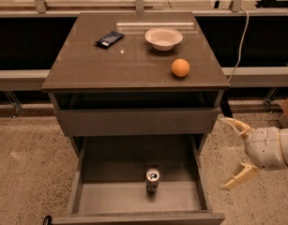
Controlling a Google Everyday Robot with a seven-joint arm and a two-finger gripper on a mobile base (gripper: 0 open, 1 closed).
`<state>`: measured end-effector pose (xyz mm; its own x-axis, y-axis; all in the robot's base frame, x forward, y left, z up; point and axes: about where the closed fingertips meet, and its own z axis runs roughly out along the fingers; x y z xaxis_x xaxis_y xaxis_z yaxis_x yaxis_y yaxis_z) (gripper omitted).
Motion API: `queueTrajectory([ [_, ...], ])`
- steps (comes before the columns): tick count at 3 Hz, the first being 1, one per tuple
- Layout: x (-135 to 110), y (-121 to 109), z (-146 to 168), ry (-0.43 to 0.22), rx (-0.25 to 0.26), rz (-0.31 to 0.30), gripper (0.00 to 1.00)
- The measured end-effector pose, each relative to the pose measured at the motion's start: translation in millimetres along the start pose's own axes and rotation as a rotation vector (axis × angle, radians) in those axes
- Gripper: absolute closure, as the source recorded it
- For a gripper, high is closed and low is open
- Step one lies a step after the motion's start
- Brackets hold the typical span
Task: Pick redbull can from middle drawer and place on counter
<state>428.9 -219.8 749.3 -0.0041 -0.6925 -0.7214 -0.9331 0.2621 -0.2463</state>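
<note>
The redbull can (152,180) stands upright on the bare grey floor of the open middle drawer (87,198), near its middle, with its silver top showing. The counter (129,60) is the dark brown top of the cabinet above. My gripper (230,153) is at the right, outside the drawer and level with its right wall, well apart from the can. Its two cream fingers (236,125) are spread wide and hold nothing.
On the counter lie a white bowl (163,38), an orange ball (180,68) and a dark flat packet (109,39). The narrower drawer front (134,121) above is closed. A cable (239,41) hangs at the right. Speckled floor surrounds the cabinet.
</note>
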Motion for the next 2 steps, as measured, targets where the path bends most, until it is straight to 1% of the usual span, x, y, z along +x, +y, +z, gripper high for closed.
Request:
queueTrajectory([
  [1,-1,0,0,0.000,0.000,-0.001,0.00],
  [2,1,18,45,-0.046,-0.112,-0.015,0.00],
])
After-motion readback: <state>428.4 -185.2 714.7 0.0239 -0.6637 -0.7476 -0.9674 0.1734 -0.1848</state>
